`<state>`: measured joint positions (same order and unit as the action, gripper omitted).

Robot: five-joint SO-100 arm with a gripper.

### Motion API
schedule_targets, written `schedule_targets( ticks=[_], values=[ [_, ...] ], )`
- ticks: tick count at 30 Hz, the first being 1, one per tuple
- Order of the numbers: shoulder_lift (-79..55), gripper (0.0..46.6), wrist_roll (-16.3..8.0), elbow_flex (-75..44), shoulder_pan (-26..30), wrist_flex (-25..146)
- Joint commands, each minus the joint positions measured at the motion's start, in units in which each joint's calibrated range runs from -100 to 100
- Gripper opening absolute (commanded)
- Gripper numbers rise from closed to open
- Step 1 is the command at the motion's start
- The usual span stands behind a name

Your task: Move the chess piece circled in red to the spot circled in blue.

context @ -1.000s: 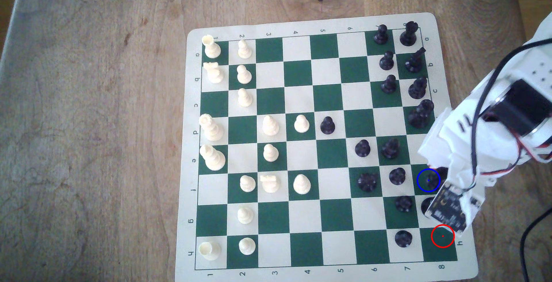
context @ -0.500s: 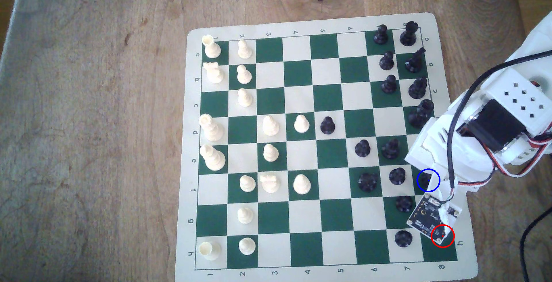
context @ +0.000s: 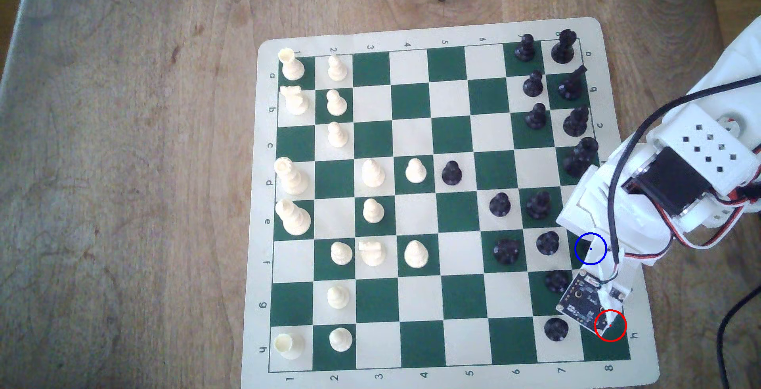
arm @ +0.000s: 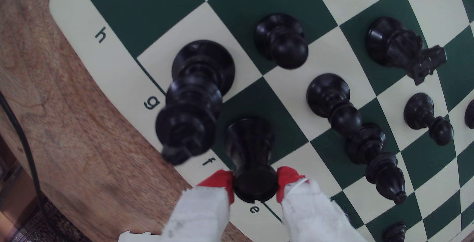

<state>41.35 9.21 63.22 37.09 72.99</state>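
Note:
In the wrist view the chess piece [arm: 250,144], a small black piece with a flat round top, stands upright on a dark green square by the letter f. My gripper [arm: 255,183] is shut on its top, one red-tipped finger [arm: 220,180] pressed to each side. In the exterior view the spot [context: 584,249], a green square under a thin blue ring, lies at the board's right edge. My white wrist [context: 593,208] overhangs the spot and hides the piece there.
A tall black piece [arm: 202,65] stands on the adjoining edge square, close beside the held piece. Black pawns [arm: 282,42], a knight [arm: 400,44] and a bishop [arm: 384,172] crowd the other side. The wrist camera board [context: 580,298] overlaps the red-ringed square [context: 615,333]. A black cable [arm: 23,134] lies off the board.
The wrist has rotated and shifted toward the exterior view's left, and the camera board now reaches the red ring. The dark piece seen beside the blue ring a second ago is now covered.

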Motion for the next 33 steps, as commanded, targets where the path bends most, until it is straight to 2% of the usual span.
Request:
schedule_targets(
  ticks=[1,8,9,10,11,19,33],
  values=[
    [-0.26,1.0,0.2,-0.93,0.33,-0.83],
    [-1.45,1.4,0.2,-0.93,0.49,-1.73],
    [-1.45,2.2,0.2,-0.84,0.49,-1.73],
    [-1.37,6.5,0.2,-0.84,0.49,-1.65],
    [-1.2,7.9,0.2,-0.84,0.49,-1.57],
    [-0.18,13.4,-0.44,-1.3,1.04,-1.57],
    [6.02,16.2,-0.39,-6.01,-1.08,2.03]
  ],
)
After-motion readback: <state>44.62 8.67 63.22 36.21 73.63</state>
